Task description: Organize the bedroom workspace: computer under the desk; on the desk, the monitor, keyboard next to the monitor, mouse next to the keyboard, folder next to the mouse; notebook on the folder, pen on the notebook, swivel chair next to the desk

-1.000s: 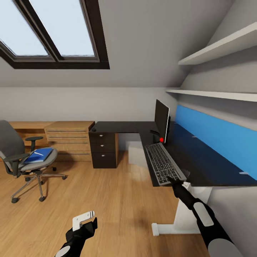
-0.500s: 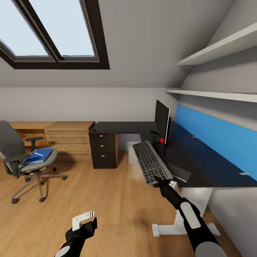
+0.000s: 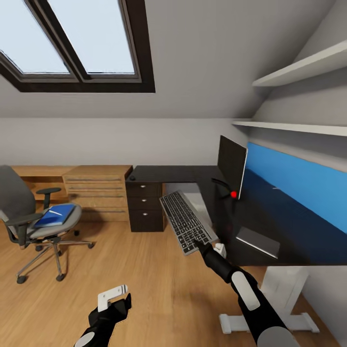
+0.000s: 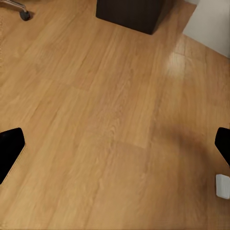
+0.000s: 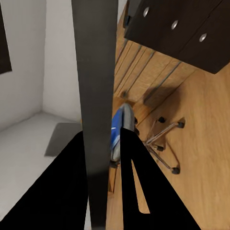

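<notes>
The right gripper [image 3: 198, 242] is pinching the keyboard [image 3: 187, 222] by its near short edge, and in the right wrist view the dark fingers [image 5: 139, 191] are closing on either side of the thin grey slab [image 5: 98, 96] seen edge-on. The keyboard is hanging in the air off the desk's [image 3: 289, 241] front edge, over the wood floor [image 3: 159, 289], with its far end pointing toward the drawers [image 3: 147, 205]. The risk lies in that grip: holding a long, flat board at one end is leaving most of its weight cantilevered, so it could be pivoting between the pads or slipping free and dropping to the floor, and any quick swing back toward the monitor [image 3: 232, 166] could be knocking the far end into the screen or the desk edge. The left gripper [image 3: 114, 295] is hanging low over the floor with its fingers [image 4: 10, 151] spread wide and nothing between them. The folder [image 3: 55, 215] is lying on the chair [image 3: 33, 217] seat, well apart from the desk, with a thin white pen [image 3: 55, 212] on top of it. Compared with a second ago, the keyboard is no longer resting on the desktop beside the monitor; it is being carried out past the edge and leftward, and the whole view is shifting too, so the camera is moving as well.
</notes>
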Controlling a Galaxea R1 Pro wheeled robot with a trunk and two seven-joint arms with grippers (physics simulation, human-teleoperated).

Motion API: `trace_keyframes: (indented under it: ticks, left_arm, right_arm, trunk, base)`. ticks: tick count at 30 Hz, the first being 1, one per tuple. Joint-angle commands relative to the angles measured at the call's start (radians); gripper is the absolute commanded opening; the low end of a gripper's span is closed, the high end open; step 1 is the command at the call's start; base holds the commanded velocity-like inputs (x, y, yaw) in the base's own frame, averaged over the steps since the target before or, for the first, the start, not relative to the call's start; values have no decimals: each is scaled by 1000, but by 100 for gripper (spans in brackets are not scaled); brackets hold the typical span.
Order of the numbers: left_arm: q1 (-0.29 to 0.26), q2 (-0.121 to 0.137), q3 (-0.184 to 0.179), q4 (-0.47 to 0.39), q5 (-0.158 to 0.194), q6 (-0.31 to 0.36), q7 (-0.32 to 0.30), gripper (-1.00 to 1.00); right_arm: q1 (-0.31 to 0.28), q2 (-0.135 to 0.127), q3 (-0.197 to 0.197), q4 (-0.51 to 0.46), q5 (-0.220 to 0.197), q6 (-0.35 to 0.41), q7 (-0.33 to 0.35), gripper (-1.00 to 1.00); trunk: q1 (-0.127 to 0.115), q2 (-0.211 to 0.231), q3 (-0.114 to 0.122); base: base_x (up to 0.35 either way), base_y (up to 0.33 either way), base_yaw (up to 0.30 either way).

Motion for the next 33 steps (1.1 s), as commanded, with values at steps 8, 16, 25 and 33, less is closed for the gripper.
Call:
trace_keyframes:
  ticks: [8,16,25,33]
  left_arm:
    - [-1,2,-2,-1,7,1,7,100]
    - [0,3,-2,-1,6,2,8,100]
    - [0,3,-2,-1,7,3,7,100]
    - [-1,3,-2,-1,7,3,7,100]
  right_arm:
    - [0,3,-4,3,-19,11,5,-100]
    - [5,7,-3,26,-130,10,5,-100]
    - [5,9,-1,52,-132,10,4,-100]
    - [5,9,-1,51,-132,10,5,-100]
  trunk:
    - [0,-1,-1]
    - [0,-1,-1]
    - [0,-1,-1]
    - [0,-1,-1]
  base:
    - [177,300,0]
    - [188,286,0]
    - [313,60,0]
    - [321,1,0]
